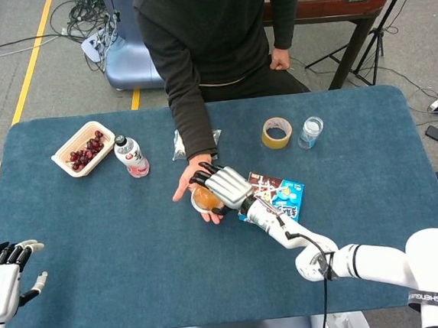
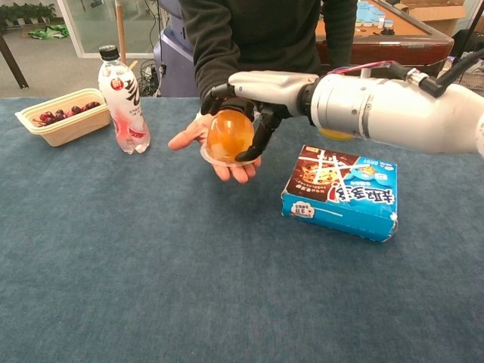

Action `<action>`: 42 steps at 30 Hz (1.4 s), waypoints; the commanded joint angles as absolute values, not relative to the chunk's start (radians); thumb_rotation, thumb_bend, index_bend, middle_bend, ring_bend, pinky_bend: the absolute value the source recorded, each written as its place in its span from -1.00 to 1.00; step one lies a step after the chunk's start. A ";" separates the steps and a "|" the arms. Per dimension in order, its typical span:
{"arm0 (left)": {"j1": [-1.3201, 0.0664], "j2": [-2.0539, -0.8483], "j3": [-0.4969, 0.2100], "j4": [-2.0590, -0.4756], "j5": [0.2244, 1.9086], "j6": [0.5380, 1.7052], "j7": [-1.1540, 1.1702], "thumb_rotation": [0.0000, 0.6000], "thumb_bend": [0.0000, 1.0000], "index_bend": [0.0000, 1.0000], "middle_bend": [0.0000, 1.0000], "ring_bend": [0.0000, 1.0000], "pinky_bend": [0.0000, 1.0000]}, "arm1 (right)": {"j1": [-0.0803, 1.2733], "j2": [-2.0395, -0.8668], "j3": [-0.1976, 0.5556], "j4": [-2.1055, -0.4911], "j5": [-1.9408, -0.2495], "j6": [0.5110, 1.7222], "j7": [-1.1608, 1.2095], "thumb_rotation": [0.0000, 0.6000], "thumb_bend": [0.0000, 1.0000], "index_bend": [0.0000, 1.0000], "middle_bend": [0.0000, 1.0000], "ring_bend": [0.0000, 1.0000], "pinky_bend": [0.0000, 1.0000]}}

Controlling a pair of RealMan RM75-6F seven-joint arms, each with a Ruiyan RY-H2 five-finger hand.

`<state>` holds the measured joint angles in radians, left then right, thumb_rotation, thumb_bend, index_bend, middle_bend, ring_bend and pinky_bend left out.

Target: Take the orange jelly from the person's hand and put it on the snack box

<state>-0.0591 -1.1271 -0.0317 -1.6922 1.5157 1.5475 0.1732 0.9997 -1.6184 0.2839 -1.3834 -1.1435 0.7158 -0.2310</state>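
The orange jelly (image 2: 231, 136) is a domed cup still resting on the person's upturned palm (image 2: 185, 138) at the table's middle. My right hand (image 2: 257, 91) arches over it: the fingers curl over its top and far side, and the thumb presses its right flank. From the head view the jelly (image 1: 205, 200) is partly hidden under my right hand (image 1: 225, 185). The blue snack box (image 2: 340, 193) lies flat just right of the jelly, its top bare. My left hand (image 1: 2, 273) hangs off the table's near left corner, fingers spread and holding nothing.
A pink drink bottle (image 2: 125, 98) and a tray of cherries (image 2: 64, 117) stand at the far left. A tape roll (image 1: 277, 133) and a small water bottle (image 1: 311, 132) sit behind the snack box (image 1: 279, 195). A small packet (image 1: 177, 144) lies by the person's forearm.
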 commanded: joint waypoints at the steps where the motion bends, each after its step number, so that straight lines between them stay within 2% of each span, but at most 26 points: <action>1: -0.056 -1.127 -0.031 -1.690 1.516 1.550 0.170 1.00 -0.40 -0.34 -0.43 -0.54 -0.74 | 1.007 -1.635 0.282 -1.368 -1.145 0.730 -0.230 1.00 -0.50 -0.41 -0.56 -0.86 -0.27; 10: -0.053 -1.127 -0.031 -1.686 1.516 1.552 0.165 1.00 -0.40 -0.33 -0.43 -0.54 -0.74 | 1.025 -1.683 0.278 -1.317 -1.156 0.767 -0.227 1.00 -0.30 0.03 -0.33 -0.63 0.07; 18: -0.048 -1.125 -0.032 -1.683 1.512 1.552 0.161 1.00 -0.40 -0.32 -0.43 -0.54 -0.74 | 1.021 -1.705 0.275 -1.289 -1.183 0.813 -0.207 1.00 -0.11 0.41 -0.06 -0.23 0.39; 31: -0.045 -1.125 -0.034 -1.676 1.508 1.551 0.153 1.00 -0.40 -0.32 -0.43 -0.54 -0.74 | 1.016 -1.708 0.276 -1.268 -1.217 0.843 -0.156 1.00 -0.03 0.52 0.08 -0.06 0.54; 42: -0.046 -1.120 -0.037 -1.681 1.511 1.551 0.152 1.00 -0.40 -0.32 -0.43 -0.54 -0.74 | 0.956 -1.550 0.289 -1.430 -1.212 0.881 -0.134 1.00 -0.03 0.52 0.10 -0.01 0.58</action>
<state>-0.0458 -1.1200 -0.0374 -1.6811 1.5107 1.5510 0.1516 0.9740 -1.5799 0.2895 -1.4003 -1.2130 0.8703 -0.1360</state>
